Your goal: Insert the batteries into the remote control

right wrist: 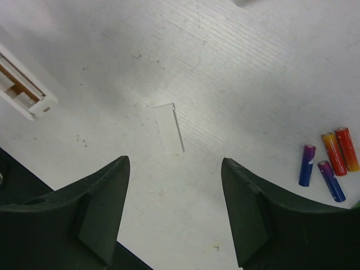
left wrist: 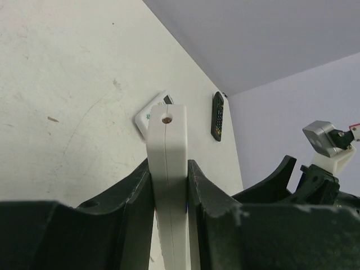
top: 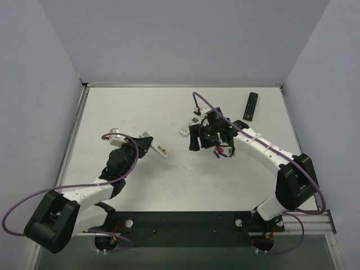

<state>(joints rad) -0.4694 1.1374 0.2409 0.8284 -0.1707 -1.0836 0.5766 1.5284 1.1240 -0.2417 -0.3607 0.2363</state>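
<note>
My left gripper (top: 147, 143) is shut on the slim white remote control (top: 157, 147) and holds it roughly flat above the table. In the left wrist view the remote (left wrist: 167, 146) stands between both fingers. Its open battery bay (right wrist: 22, 90) shows at the left of the right wrist view. My right gripper (top: 201, 140) is open and empty above the table (right wrist: 175, 169). The loose white battery cover (right wrist: 170, 128) lies ahead of it. Only a green sliver (right wrist: 356, 206) shows at the right edge of that view; I cannot tell if it is one of the green batteries.
Red cells (right wrist: 340, 151) and blue/purple cells (right wrist: 318, 171) lie right of the right gripper. A wider white remote (top: 188, 128) lies behind it, and a black remote (top: 250, 106) at the back right. Walls bound the table.
</note>
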